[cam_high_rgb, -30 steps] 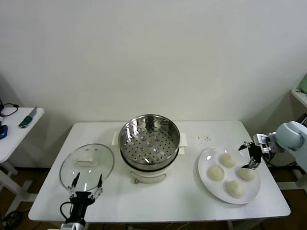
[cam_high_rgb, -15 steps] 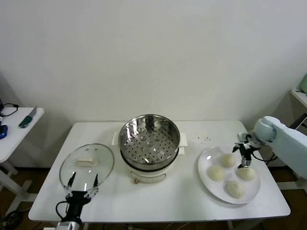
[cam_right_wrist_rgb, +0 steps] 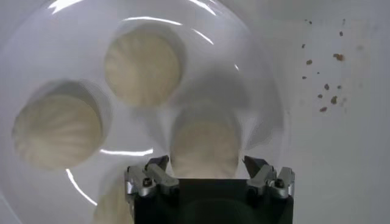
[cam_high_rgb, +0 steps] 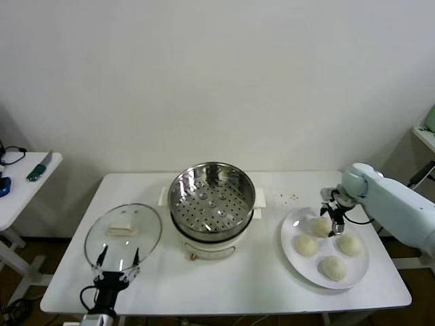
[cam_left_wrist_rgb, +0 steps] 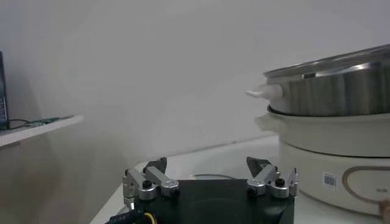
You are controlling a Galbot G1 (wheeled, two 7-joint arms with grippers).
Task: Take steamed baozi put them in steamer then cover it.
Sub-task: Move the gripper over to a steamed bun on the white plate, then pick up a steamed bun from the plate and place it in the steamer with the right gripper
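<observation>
Shiny perforated metal steamer (cam_high_rgb: 211,197); glossy white plate (cam_high_rgb: 290,248).

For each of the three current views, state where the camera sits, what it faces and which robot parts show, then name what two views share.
Head view: high, facing down on the white table; shows both arms, the left gripper open near the round clear glass lid.
Left wrist view: low, facing the shiny steel steamer basket side-on; open left gripper shows.
Right wrist view: above the flat white plate; open right gripper over a cream-white bun.
Head and right wrist views share the plate and buns.

Bright even light, soft shadows, glare streaks on plate (cam_right_wrist_rgb: 36,36), wrist views slightly soft.
</observation>
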